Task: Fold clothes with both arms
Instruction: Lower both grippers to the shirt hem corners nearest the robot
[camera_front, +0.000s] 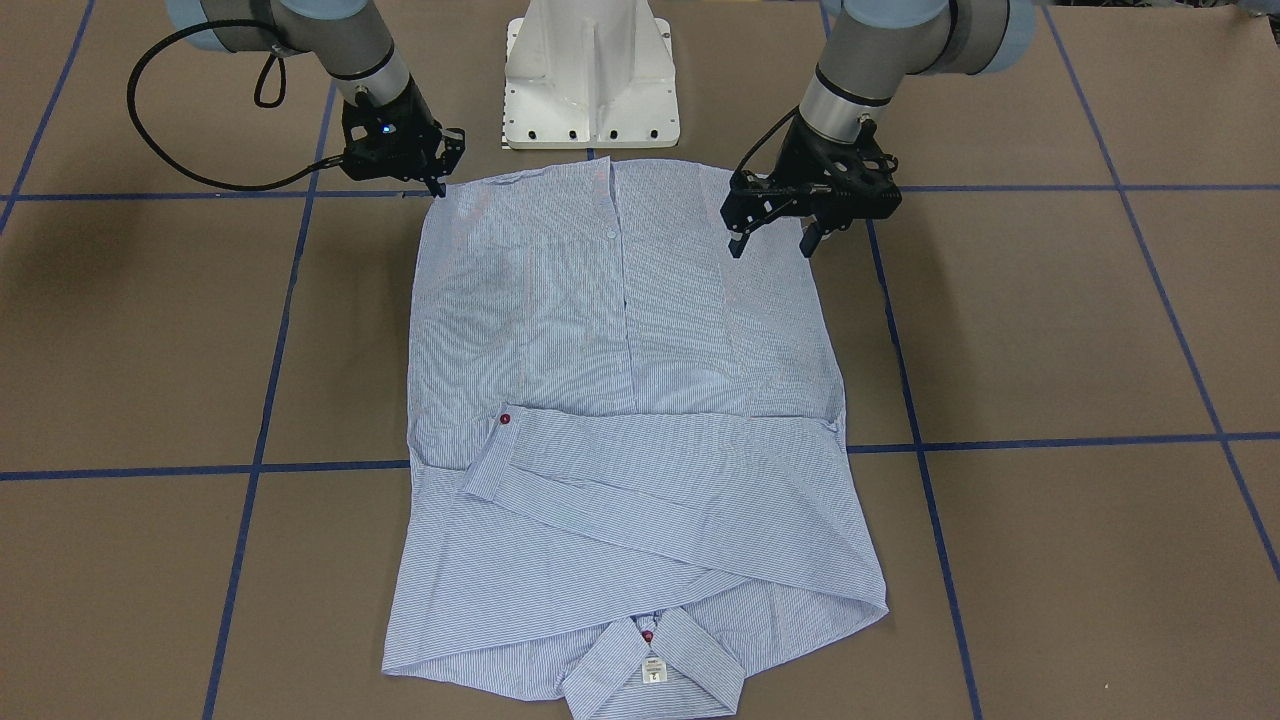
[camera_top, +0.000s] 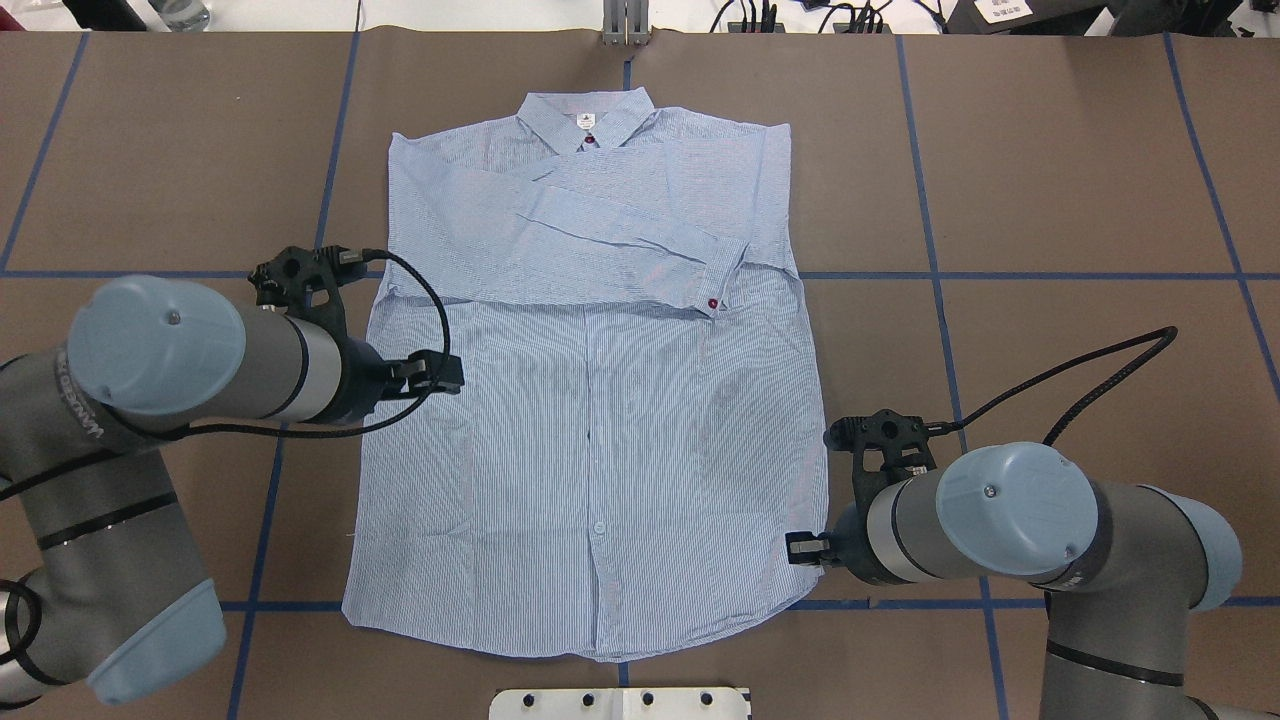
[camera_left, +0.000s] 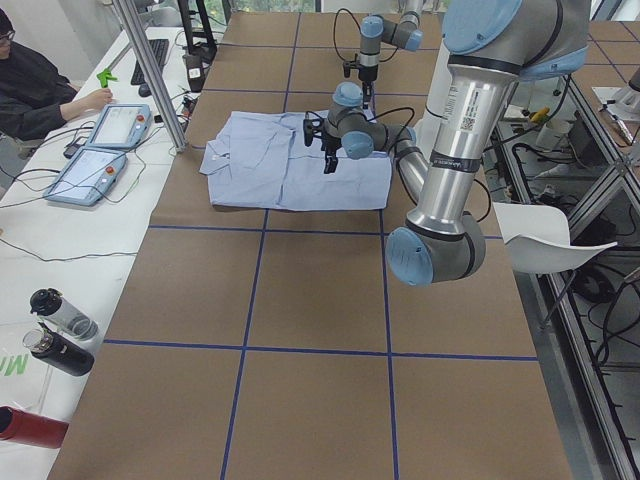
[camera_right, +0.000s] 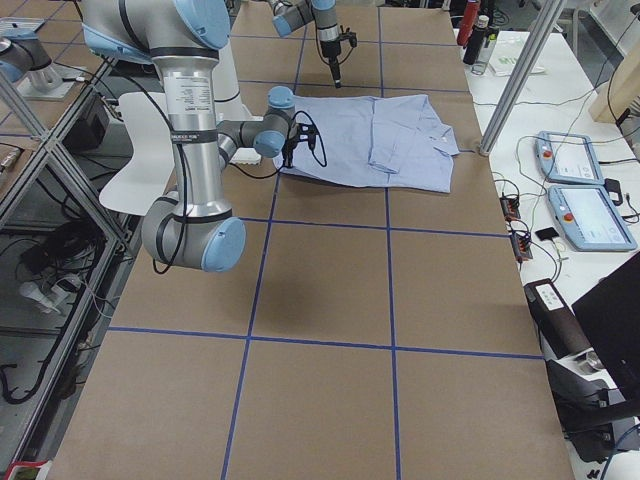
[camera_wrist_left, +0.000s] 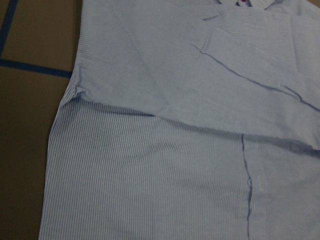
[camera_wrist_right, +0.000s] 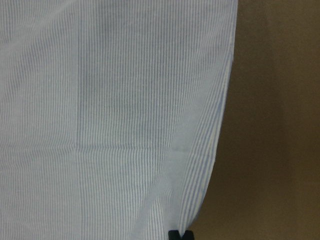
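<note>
The shirt (camera_top: 600, 430) is lying flat and front-up on the brown table (camera_top: 1050, 180). It is buttoned, with its collar (camera_top: 585, 115) pointing away from the robot and its hem lying just in front of the white pedestal base (camera_front: 590, 80). Both sleeves are lying folded across the chest. The upper sleeve is ending in a cuff (camera_front: 488, 462) with a red button, resting on the shirt's body toward the robot's right side. Blue tape lines (camera_top: 1000, 275) are running under the garment.

Left arm: I am reading the left gripper (camera_front: 772, 246) as released. In the front-facing view its two fingers are standing clearly apart with nothing between them, pointing down over the shirt's left side edge, near the hem. I cannot tell whether the tips are touching the cloth.

Right arm: the right gripper (camera_front: 438, 186) is sitting at the hem corner on the robot's right side, its tip meeting the cloth's edge. The right wrist view is showing only a small dark fingertip (camera_wrist_right: 180, 234) at that edge. This tool is clenched.
</note>
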